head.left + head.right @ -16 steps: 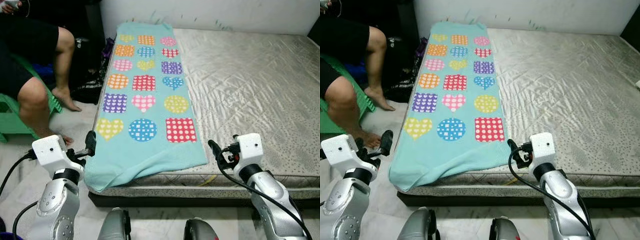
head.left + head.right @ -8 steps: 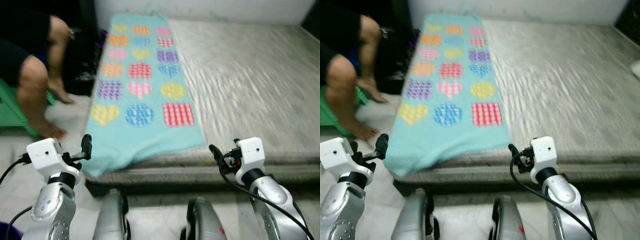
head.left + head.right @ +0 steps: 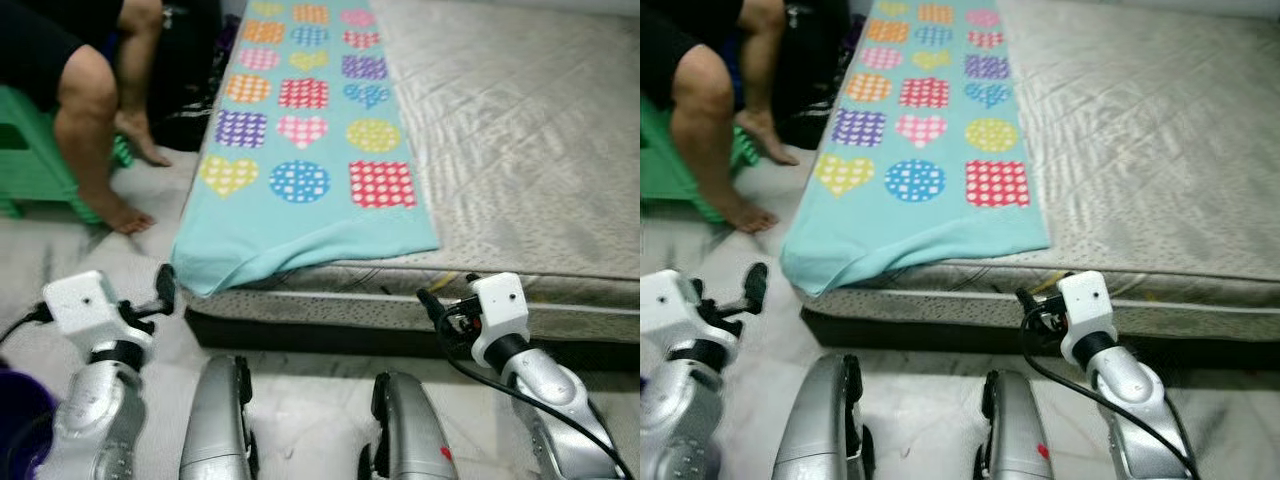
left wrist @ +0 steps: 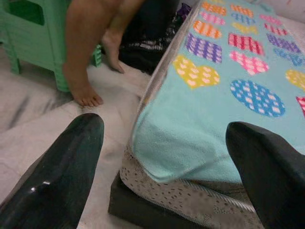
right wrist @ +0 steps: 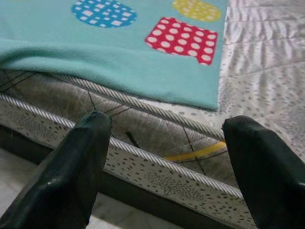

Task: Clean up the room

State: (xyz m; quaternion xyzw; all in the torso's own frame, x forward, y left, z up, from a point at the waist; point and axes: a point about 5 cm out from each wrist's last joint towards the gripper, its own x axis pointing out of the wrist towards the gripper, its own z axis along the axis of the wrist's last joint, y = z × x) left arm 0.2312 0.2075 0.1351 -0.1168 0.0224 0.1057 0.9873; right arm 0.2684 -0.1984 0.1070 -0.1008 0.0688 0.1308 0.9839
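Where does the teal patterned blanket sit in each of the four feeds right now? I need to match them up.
Left eye view: teal blanket upper centre-left, along the mattress's left side.
Right eye view: upper centre-left, near corner drooping over the mattress edge.
Left wrist view: right half, between the left hand's fingers.
Right wrist view: across the top.
Shared landmark: the red square with white dots near the blanket's near edge.

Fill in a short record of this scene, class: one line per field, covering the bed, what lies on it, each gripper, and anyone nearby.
bed: bare grey mattress on a dark base
blanket: turquoise blanket with coloured hearts, circles and squares, lying along the mattress's left side, near corner drooping over the edge
left gripper: open, empty, facing that corner
right gripper: open, empty, facing the mattress edge
person: bare leg by a green stool, left of the bed
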